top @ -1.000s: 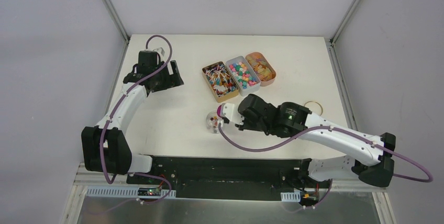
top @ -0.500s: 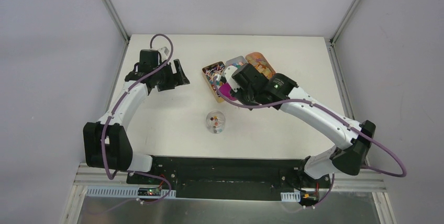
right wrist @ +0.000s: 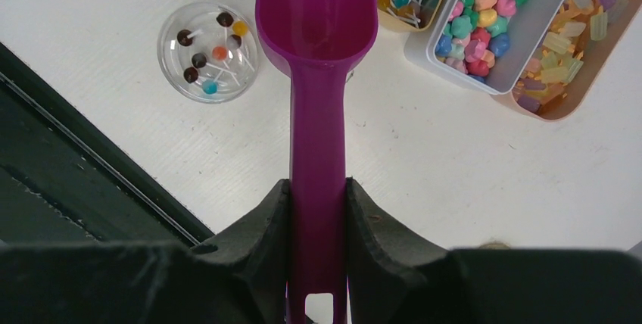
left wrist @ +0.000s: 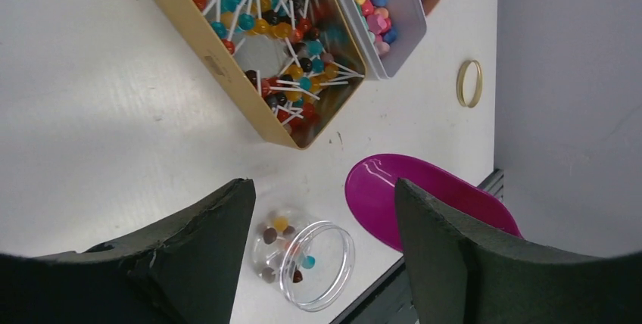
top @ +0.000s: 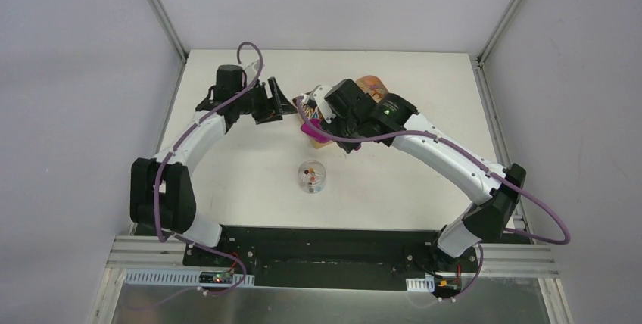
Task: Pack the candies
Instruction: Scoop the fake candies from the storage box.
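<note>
Magenta scoop [right wrist: 316, 74] is sitting clamped by its handle between the fingers of the right gripper [right wrist: 318, 203]. Its bowl is showing empty and is hanging over the near corner of the gold tin [left wrist: 219, 66], at upper centre of the right wrist view.

The candies [right wrist: 478, 25] are lying in three tins side by side at the upper right of that view:
- Stick sweets are filling the gold tin.
- Pink, green and blue lumps are filling the grey tin [right wrist: 534, 32].
- Pale pieces are filling the orange tin [right wrist: 560, 116].

A few stick sweets are already resting in the clear round tub [right wrist: 162, 55], which is standing alone on the white surface [right wrist: 469, 172] at upper left.

The left gripper [left wrist: 322, 225] is hovering just beside the gold tin with its jaws apart and nothing between them.

Judged step: the scoop is being presented for a fresh load, with packing only begun.

Next move, as a judgement:
1. Lower the scoop lip into a tin and drive it under the sweets.
2. Lift it level.
3. Carry it to the tub and tip it over the rim.

The free gripper may need to brace the tin against sliding.
</note>
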Controlling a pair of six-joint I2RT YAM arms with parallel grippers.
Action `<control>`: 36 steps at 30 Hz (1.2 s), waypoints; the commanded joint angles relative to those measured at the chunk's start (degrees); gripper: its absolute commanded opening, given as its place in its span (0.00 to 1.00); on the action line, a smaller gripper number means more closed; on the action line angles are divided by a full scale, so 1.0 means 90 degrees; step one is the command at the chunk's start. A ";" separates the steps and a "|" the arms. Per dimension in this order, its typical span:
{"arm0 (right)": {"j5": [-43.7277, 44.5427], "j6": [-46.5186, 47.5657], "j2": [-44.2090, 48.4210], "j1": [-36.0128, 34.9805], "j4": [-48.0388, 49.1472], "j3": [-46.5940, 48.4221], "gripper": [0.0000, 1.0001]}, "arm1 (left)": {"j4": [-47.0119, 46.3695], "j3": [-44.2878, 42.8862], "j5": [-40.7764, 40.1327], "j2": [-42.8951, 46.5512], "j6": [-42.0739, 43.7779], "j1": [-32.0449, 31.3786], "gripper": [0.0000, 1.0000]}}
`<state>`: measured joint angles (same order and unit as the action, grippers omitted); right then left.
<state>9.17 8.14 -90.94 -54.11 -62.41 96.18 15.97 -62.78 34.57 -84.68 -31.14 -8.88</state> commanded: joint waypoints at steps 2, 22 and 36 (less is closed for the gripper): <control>-0.0204 -0.0182 0.0142 -0.0006 0.0548 0.0440 0.00 | -0.0541 -0.0093 0.0270 -0.0420 -0.0368 -0.0393 0.67; -0.0232 -0.0274 0.0699 0.0450 0.2453 -0.0692 0.00 | -0.0612 -0.0342 0.0014 -0.0947 -0.0643 -0.0468 0.70; 0.0060 -0.0399 -0.0274 0.0848 0.1328 0.0060 0.00 | -0.0328 -0.2037 -0.0717 -0.2244 -0.0795 0.0180 0.72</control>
<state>8.14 5.63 -91.31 -46.41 -48.36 91.81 13.47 -76.36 28.99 -99.79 -37.19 -7.77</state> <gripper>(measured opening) 0.300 0.736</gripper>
